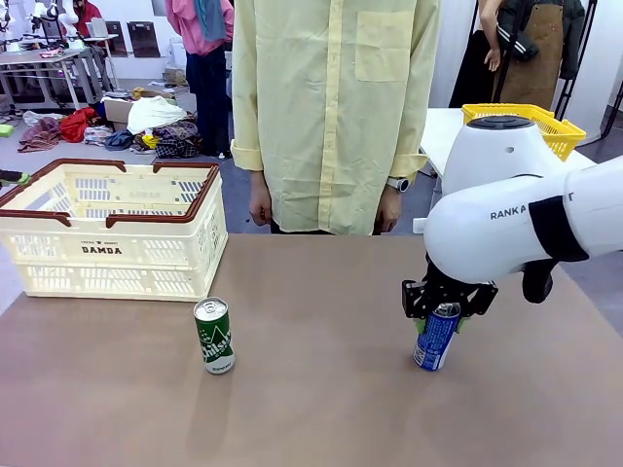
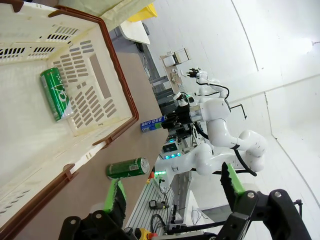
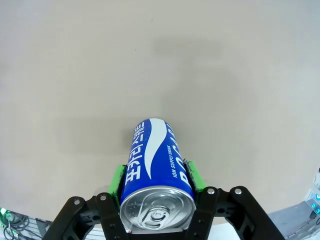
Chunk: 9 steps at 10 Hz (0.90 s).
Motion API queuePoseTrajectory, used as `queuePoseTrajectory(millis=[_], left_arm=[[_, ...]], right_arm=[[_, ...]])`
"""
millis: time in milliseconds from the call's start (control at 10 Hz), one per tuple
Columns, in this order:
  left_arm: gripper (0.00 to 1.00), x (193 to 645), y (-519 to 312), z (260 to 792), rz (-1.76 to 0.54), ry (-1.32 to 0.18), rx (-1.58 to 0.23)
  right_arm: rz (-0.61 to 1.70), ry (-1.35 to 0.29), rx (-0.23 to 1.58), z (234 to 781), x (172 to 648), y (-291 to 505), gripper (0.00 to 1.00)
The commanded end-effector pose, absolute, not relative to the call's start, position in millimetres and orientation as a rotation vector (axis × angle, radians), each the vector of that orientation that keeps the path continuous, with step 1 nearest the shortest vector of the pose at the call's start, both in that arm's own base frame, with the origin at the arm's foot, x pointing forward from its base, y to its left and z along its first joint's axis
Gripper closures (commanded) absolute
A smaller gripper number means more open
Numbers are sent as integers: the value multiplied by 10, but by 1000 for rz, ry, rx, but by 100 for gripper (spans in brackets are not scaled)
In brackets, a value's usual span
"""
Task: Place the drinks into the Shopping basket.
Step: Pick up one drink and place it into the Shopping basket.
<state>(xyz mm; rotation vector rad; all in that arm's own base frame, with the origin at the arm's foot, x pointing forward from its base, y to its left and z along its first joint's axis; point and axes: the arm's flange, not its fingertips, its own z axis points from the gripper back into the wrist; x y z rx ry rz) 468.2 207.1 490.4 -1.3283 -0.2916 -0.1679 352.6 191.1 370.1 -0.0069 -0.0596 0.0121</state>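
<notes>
While right gripper pinches blue can toward tabletop's right edge, lift, carry above Shopping basket rim; left gripper fingers wide.

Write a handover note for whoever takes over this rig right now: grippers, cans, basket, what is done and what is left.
Right gripper: shut on the blue can, tilted low at the table's right side; cannot tell if it is lifted.
Left gripper: open, empty, near a corner of the Shopping basket.
Done: one lying green can is inside the basket.
Left: the blue can in the right gripper, and the standing green can, upright on the table in front of the basket.
</notes>
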Motion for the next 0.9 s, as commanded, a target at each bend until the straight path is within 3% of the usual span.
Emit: queuePoseTrajectory(millis=[0, 300, 800], left_arm=[[0, 4656, 2060, 4930, -168, -291, -1324], [0, 4656, 2060, 4930, -168, -291, -1324], [0, 4656, 2060, 4930, -168, -291, -1324]], right_arm=[[13, -88, 3, 3677, 3473, 1884, 100], [10, -100, 18, 3807, 3458, 1828, 100], [13, -204, 117, 5332, 3127, 1539, 100]])
